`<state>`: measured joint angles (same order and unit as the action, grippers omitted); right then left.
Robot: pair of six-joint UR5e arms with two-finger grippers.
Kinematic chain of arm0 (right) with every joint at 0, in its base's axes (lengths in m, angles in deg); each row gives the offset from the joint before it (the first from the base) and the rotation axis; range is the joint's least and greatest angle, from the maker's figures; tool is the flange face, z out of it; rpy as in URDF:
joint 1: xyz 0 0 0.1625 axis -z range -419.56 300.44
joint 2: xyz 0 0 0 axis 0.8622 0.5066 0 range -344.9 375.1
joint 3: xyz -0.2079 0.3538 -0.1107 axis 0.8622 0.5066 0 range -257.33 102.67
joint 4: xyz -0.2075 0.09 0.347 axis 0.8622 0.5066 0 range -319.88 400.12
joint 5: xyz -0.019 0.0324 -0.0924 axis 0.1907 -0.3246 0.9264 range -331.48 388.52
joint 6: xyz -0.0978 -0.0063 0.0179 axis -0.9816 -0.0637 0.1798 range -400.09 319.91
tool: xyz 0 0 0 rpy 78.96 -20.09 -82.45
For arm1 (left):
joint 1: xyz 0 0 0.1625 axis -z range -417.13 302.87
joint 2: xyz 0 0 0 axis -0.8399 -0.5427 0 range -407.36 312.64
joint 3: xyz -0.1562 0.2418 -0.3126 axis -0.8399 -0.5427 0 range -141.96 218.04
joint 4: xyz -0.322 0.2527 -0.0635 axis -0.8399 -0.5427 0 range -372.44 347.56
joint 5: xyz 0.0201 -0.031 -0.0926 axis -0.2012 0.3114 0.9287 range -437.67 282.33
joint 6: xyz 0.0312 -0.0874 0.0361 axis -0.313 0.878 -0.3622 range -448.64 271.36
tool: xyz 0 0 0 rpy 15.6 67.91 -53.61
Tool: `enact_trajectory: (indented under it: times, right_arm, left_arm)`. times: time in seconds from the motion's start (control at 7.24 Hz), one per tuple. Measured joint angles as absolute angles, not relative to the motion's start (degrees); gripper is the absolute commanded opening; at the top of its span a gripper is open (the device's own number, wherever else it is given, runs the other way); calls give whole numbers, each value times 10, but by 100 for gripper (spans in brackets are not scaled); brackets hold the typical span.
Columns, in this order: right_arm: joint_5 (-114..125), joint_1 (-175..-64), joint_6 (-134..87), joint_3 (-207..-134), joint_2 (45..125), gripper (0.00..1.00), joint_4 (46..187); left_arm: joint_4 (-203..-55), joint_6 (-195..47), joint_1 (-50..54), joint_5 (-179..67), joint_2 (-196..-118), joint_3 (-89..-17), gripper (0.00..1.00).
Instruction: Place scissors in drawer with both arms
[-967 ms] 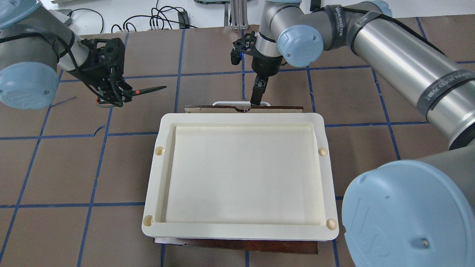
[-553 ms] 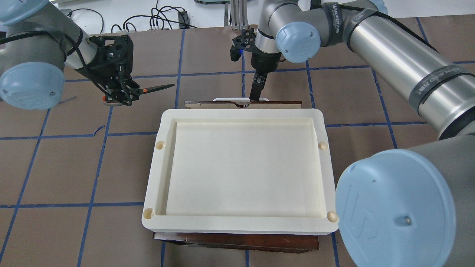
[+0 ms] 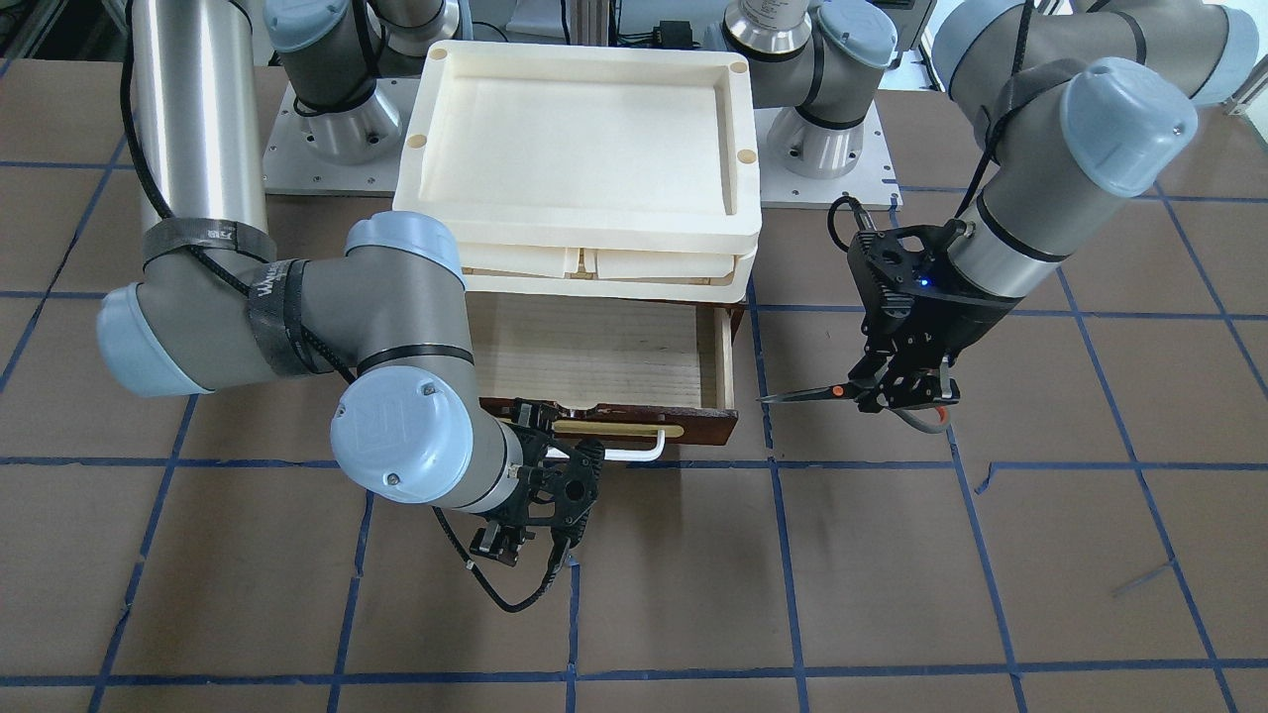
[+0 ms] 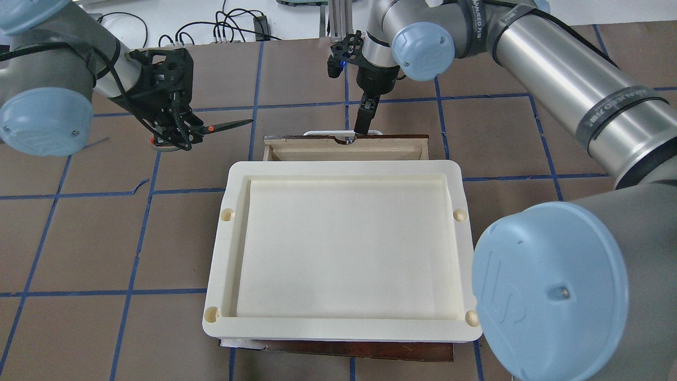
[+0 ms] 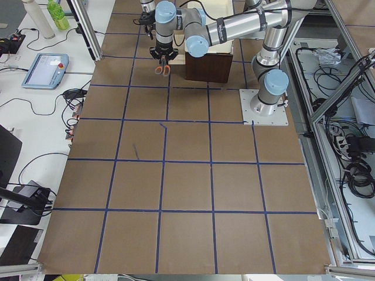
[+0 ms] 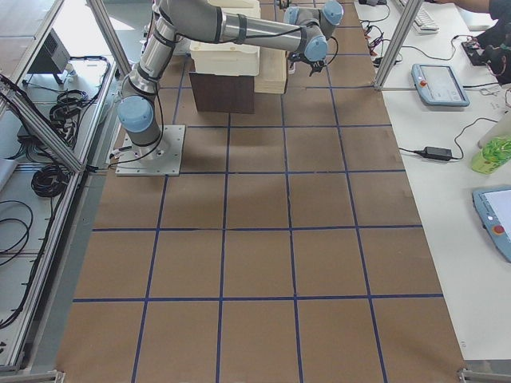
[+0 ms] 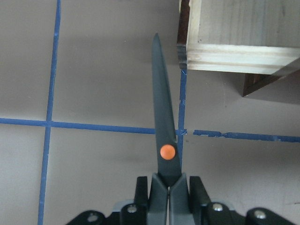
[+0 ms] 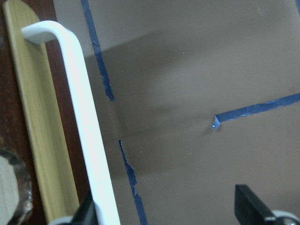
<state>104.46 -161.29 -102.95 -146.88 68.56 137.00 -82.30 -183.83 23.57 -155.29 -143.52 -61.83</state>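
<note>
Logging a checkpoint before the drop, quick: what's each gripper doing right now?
Left gripper: closed on the scissors, gripping them at the handle end.
Right gripper: open wide, the white bar handle inside the gap, not clamped.

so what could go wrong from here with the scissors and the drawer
1. The scissors, shut in the left gripper, point tip-first toward the side wall of the drawer; a low, level sweep could jab the wood.
2. The right gripper looks open, with only one finger against the white handle, so it may slip off.
3. The cream trays overhang the drawer's back, leaving a short opening for the drop.
</note>
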Motion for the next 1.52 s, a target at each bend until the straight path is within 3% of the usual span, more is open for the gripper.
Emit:
enact_trajectory:
  times: [1.52]
  right_arm:
    - [1045,-1601,-1033,-1410,645,100,1368]
  left_arm:
    - [-827,-1835,237,-1552,-1435,-617,13]
